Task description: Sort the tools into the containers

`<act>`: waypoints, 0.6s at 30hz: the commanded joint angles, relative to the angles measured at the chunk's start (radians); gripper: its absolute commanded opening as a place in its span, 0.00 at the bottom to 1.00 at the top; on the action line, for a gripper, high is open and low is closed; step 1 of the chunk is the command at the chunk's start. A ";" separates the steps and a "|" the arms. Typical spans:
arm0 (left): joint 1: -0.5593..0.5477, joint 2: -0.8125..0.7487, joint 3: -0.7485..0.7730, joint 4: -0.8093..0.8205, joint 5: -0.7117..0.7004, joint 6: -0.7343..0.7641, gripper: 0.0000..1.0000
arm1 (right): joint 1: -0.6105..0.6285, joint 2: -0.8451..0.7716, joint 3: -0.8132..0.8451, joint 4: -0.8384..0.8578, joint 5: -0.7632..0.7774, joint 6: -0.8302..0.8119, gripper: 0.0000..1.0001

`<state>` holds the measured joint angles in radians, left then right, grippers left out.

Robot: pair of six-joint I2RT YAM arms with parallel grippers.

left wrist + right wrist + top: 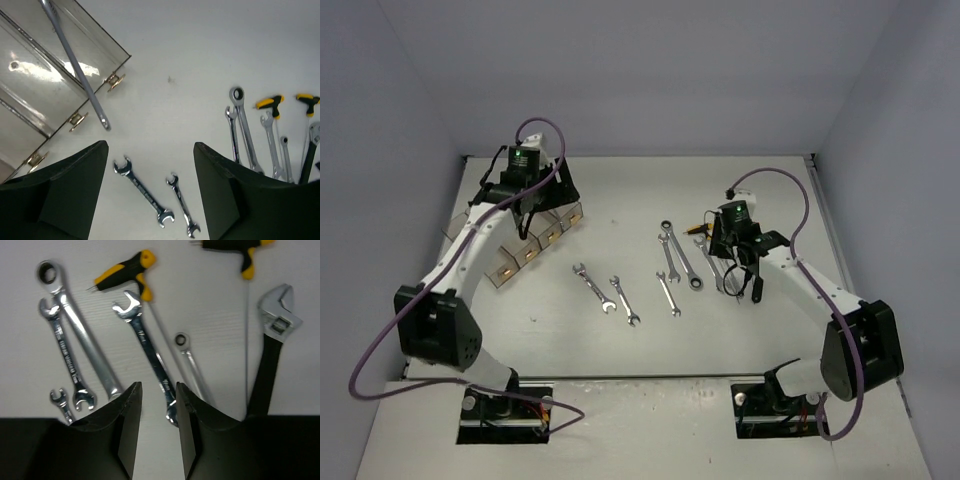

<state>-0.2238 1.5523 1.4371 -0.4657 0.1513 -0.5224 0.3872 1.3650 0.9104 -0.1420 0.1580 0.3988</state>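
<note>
With the left gripper (pixel 150 147) wide and empty, I fear the right gripper (pixel 157 390), jaws narrow and off-centre still well above the chrome open-ended wrench (pixel 147 347), could skew it against the slim ring-headed spanner (pixel 192 365) beside it.

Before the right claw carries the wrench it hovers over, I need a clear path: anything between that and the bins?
Several wrenches lie flat on the table between the wrench at the right claw and the bins; a lifted carry should clear them. The left claw hovers open at the bins and may crowd the drop.
</note>
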 commanded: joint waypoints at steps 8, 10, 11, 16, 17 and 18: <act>-0.147 -0.287 -0.122 -0.144 0.012 0.103 0.67 | -0.306 0.100 -0.013 -0.027 0.033 0.123 0.33; -0.156 -0.306 -0.131 -0.156 0.016 0.125 0.67 | -0.321 0.137 -0.015 -0.025 0.025 0.122 0.36; -0.159 -0.310 -0.135 -0.161 0.019 0.132 0.67 | -0.333 0.151 -0.016 -0.025 0.015 0.123 0.37; -0.167 -0.328 -0.151 -0.162 0.018 0.141 0.67 | -0.374 0.204 -0.037 -0.024 -0.011 0.125 0.38; -0.169 -0.328 -0.152 -0.162 0.015 0.144 0.67 | -0.378 0.217 -0.041 -0.024 -0.015 0.123 0.39; -0.171 -0.328 -0.152 -0.163 0.011 0.150 0.67 | -0.379 0.230 -0.043 -0.024 -0.016 0.120 0.39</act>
<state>-0.3816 1.2491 1.2789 -0.6456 0.1607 -0.4069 0.0267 1.5726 0.8747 -0.1651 0.1538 0.5060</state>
